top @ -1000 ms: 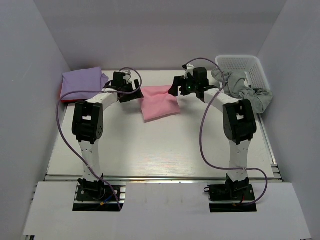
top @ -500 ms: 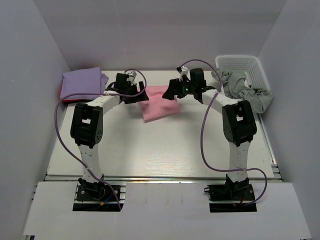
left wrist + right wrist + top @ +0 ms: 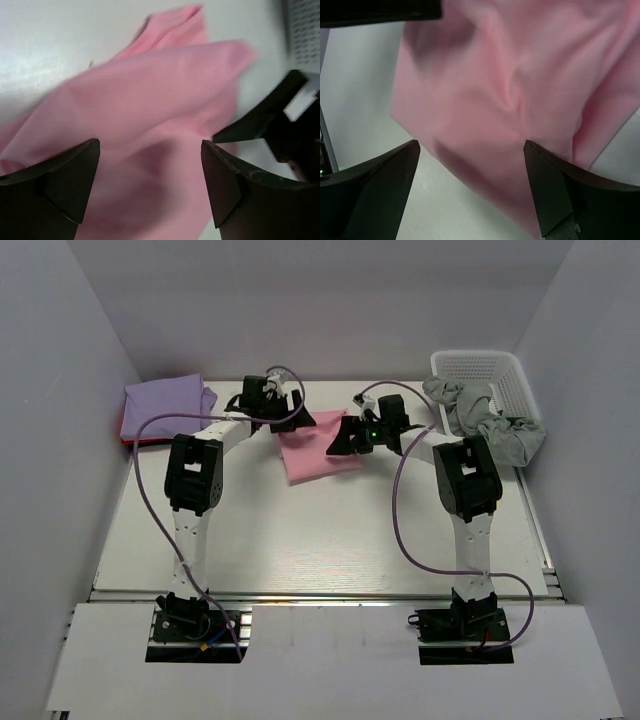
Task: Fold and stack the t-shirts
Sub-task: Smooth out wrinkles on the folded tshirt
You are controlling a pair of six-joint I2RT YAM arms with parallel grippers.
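light pink soft cloth t-shirt (image 3: 318, 455), rumpled; left gripper (image 3: 150, 150), right gripper (image 3: 472, 147): jaws apart. risk: pinching one layer could undo fold.

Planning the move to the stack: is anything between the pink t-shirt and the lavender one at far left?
Nothing loose lies between the pink t-shirt and the lavender t-shirt. Only the left arm's own forearm crosses that stretch, with the open left end effector poised over the pink cloth.
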